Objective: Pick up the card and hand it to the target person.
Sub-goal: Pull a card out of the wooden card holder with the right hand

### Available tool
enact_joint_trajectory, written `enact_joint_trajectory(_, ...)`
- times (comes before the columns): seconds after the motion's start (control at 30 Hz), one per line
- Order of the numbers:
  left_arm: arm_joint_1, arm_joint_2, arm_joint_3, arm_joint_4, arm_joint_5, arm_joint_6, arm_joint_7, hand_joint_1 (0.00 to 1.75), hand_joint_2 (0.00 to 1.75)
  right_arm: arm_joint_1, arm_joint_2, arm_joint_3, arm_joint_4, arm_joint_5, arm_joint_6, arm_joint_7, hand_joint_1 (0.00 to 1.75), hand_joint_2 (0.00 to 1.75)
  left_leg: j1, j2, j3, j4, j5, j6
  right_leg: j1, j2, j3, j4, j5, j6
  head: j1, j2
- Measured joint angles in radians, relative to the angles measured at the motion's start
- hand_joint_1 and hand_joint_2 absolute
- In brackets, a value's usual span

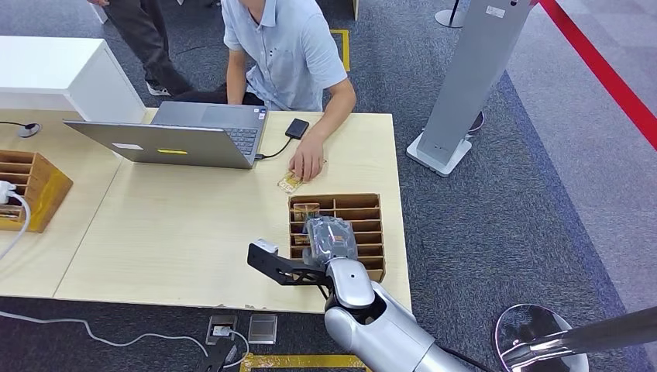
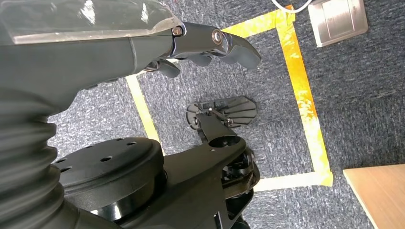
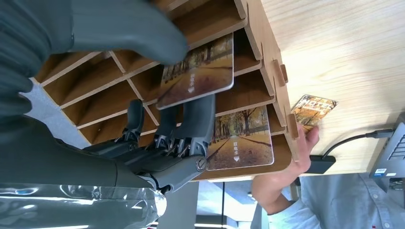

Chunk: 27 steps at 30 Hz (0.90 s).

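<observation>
Right hand (image 3: 157,143) is in the wooden slot rack (image 3: 258,52), thumb and fingers pinching a card (image 3: 198,71) partly out of its slot. Card looks thin, stiff, light, prob slick, so hold it by the flat faces near the short edge. Dividers crowd it w/ little side room; open tabletop (image 1: 194,225) lies toward the person's hand (image 1: 307,161).

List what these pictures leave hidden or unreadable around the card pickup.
- Head view: the right hand covers the card and the slots of the wooden organizer beneath it.
- Right wrist view: the thumb and fingers cover part of the gripped card; its print is too small to read.
- Head view: the person's hand covers most of the card on the table.
- Left wrist view: the left hand has some fingers hidden behind its cover.
</observation>
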<state>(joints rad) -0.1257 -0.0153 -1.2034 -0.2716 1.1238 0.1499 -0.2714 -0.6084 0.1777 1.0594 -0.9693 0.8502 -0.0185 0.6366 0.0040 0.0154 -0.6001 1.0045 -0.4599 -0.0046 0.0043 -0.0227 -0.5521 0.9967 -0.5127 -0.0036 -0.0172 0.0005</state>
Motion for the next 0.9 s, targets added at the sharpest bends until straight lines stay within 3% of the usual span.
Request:
enact_joint_trajectory(0.37,0.0,0.0,0.0,0.0,-0.017,0.0,0.003,0.0,1.75,0.009,0.0,-0.017,0.0,0.004,-0.007,0.01,1.63,1.75,0.0,0.0,0.0,0.0,0.0,0.0,0.0,0.0,0.0,0.0,0.0,0.0,0.0,0.0)
enact_joint_trajectory(0.9,0.0,0.0,0.0,0.0,-0.03,0.01,0.004,0.0,1.75,0.029,-0.008,-0.038,-0.017,-0.025,-0.048,-0.037,1.64,1.75,0.0,0.0,0.0,0.0,0.0,0.0,0.0,0.0,0.0,0.0,0.0,0.0,0.0,0.0)
